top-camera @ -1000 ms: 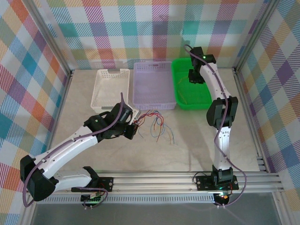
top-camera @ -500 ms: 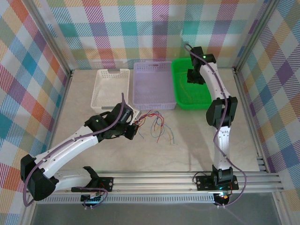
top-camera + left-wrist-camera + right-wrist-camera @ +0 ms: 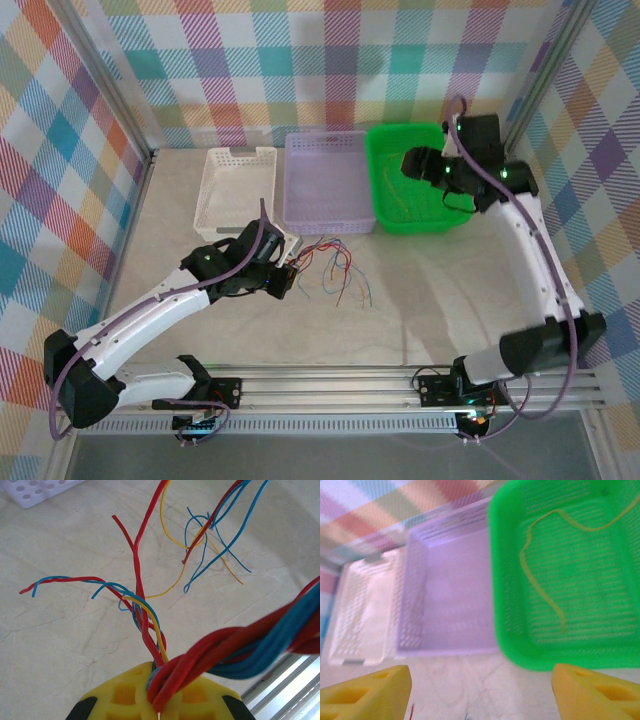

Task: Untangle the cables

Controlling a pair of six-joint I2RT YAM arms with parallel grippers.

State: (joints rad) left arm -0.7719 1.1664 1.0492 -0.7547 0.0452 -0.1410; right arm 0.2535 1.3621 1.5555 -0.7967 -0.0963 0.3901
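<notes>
My left gripper (image 3: pixel 159 707) is shut on a twisted bunch of red, blue and yellow cables (image 3: pixel 145 605). Their loose ends fan out over the table beyond its yellow fingers (image 3: pixel 115 695). From above, that left gripper (image 3: pixel 285 279) sits just left of the spread cables (image 3: pixel 335 264), in front of the purple basket. A single yellow-olive cable (image 3: pixel 538 582) lies in the green basket (image 3: pixel 507 605). My right gripper (image 3: pixel 413 163) hangs open above that basket's left half, its yellow fingertips (image 3: pixel 367 692) wide apart with nothing between them.
A white basket (image 3: pixel 236 192), a purple basket (image 3: pixel 327 183) and the green basket (image 3: pixel 420 220) stand side by side at the back. The right arm's elbow (image 3: pixel 555 345) reaches out near the right wall. Metal rails run along the near edge.
The right arm has swung its elbow far out to the right and turned its gripper, which stays over the green basket. The left arm and its bunch have hardly moved.
</notes>
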